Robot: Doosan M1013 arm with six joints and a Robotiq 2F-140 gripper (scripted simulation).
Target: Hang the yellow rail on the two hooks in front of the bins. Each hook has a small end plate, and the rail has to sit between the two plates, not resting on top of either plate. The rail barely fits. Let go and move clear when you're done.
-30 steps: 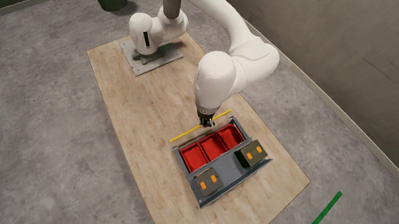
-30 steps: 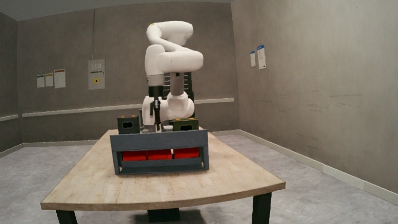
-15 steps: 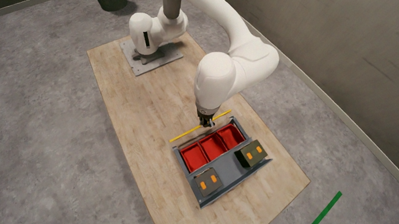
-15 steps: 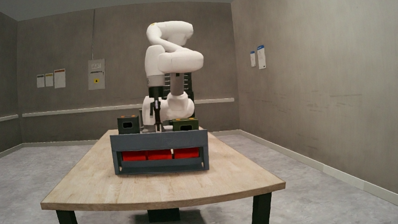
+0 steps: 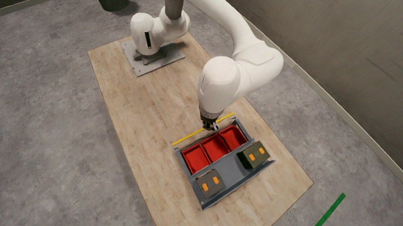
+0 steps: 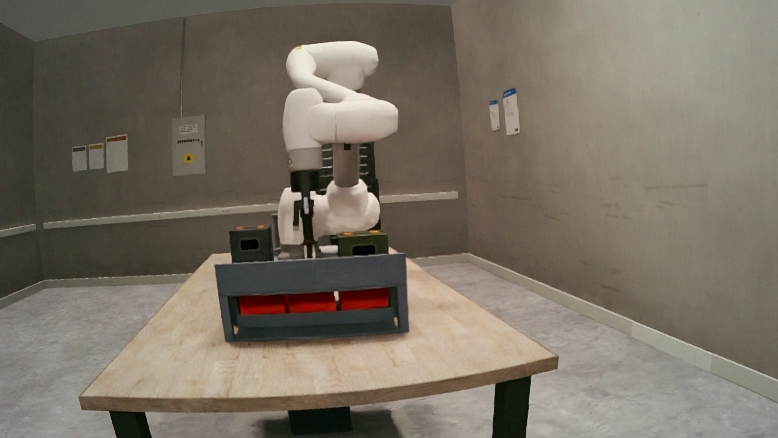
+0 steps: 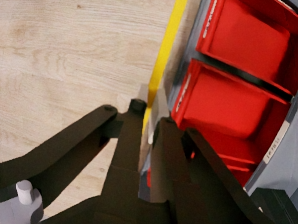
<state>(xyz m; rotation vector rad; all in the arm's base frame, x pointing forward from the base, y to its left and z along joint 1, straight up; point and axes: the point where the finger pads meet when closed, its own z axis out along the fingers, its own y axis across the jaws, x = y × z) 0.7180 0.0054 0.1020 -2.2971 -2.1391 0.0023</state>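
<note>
The yellow rail is thin and long, and runs parallel to the row of red bins, just in front of them on the arm's side. My gripper points straight down and is shut on the rail near its middle. In the wrist view the rail runs close along the front edge of the grey rack. I cannot make out the hooks and their end plates clearly. In the exterior view the rack hides the rail.
Two dark boxes with orange marks stand on the grey rack behind the bins. The rack sits on a wooden table. The arm's base plate is at the table's far end.
</note>
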